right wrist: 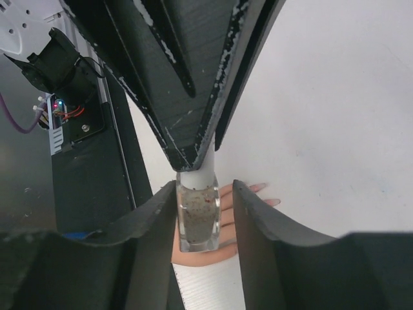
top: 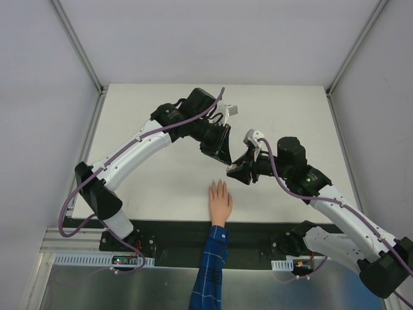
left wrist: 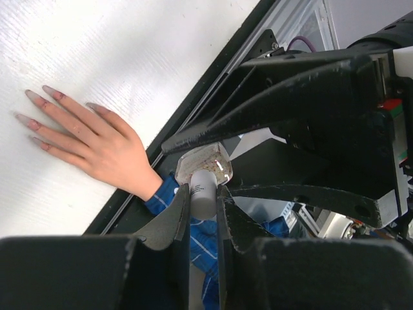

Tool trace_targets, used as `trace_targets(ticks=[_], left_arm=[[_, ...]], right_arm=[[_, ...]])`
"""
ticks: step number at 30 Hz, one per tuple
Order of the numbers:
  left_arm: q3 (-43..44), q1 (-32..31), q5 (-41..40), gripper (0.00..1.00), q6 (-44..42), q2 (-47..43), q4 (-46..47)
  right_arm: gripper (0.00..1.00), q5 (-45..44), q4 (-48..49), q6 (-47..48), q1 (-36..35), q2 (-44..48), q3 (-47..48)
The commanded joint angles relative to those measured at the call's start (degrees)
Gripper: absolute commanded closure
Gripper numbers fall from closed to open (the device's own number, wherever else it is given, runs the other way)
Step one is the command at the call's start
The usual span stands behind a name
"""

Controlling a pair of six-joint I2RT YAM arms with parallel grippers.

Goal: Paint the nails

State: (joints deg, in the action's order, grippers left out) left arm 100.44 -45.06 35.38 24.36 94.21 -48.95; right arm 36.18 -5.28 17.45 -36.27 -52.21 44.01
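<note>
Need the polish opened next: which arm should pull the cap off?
Left, probably: the left gripper is clamped on the white cap, while the right gripper is closing on the glass bottle.

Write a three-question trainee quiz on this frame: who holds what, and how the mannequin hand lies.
1. True or false: the right gripper grips the glass body of the polish bottle.
2. The left gripper is shut on: A the plaid sleeve, B the white cap, C nothing.
3. Fill in: the mannequin hand lies palm ____ on the table.
Key: 1 false; 2 B; 3 down.
</note>
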Motion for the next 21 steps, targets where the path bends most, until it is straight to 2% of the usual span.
trace_targets(ticks=[1,2,4,8,19,21], left_arm=[[2.0,-0.4,2.0,1.00,1.6,0.2,-0.3],[2.1,-0.4,1.9,1.00,1.7,0.2,-0.3],[2.1,-0.3,1.8,1.00,1.7,0.1,-0.3],[2.3,-0.4,1.7,1.00,1.7,0.0,-0.3],[2.4,0.6,2.3,1.00,1.2,-1.3,-0.3],[2.2,0.7,2.4,1.00,1.3,-1.6,-0.3]], right_arm=[[0.62,2.6,3.7,1.4,-0.6,-0.5,0.6],[0.68,2.8,3.7,1.6,-0.4,-0.6,0.6],[0.71,2.3,4.0,1.7,-0.6,-0.4,0.2],[0.61,2.1,4.3,1.6,-0.7,0.1,-0.3],[0.64,1.6,4.2,1.6,-0.7,1.1,-1.2],[0.69,1.3,4.3,1.3,-0.7,1.2,-1.2]])
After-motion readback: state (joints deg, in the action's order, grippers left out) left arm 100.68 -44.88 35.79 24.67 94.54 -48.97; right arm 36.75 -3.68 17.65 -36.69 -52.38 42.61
